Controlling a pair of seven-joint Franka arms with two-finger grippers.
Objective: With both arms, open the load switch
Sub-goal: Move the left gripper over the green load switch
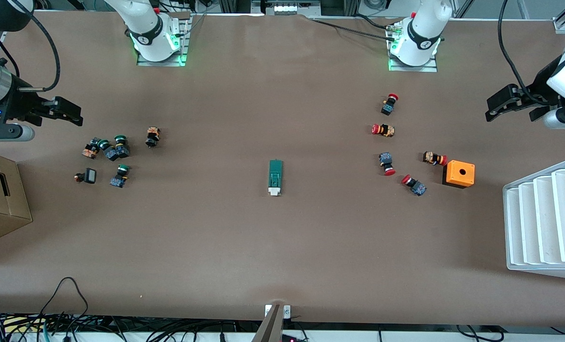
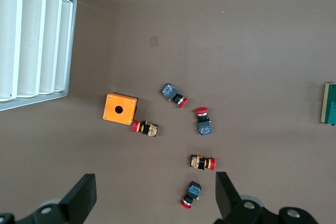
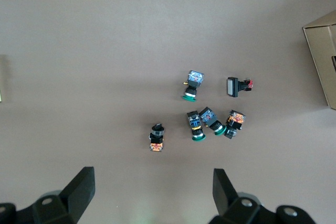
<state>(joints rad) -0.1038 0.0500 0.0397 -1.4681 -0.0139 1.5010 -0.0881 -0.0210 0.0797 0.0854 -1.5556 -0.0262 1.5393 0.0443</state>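
The load switch (image 1: pixel 275 177), a narrow dark-green block with a white end piece pointing toward the front camera, lies alone at the middle of the table. Its edge shows in the left wrist view (image 2: pixel 329 103). My left gripper (image 1: pixel 491 110) hangs open in the air near the left arm's end of the table, over bare table beside the red push buttons; nothing is between its fingers (image 2: pixel 84 195). My right gripper (image 1: pixel 76 115) hangs open near the right arm's end, over bare table beside the green-capped buttons, and it too is empty (image 3: pixel 153 190).
Several red-capped buttons (image 1: pixel 386 130) and an orange box with a hole (image 1: pixel 458 174) lie toward the left arm's end, with a white ribbed rack (image 1: pixel 543 218) nearer the front camera. Several green-capped buttons (image 1: pixel 114 149) and a cardboard box (image 1: pixel 0 199) sit toward the right arm's end.
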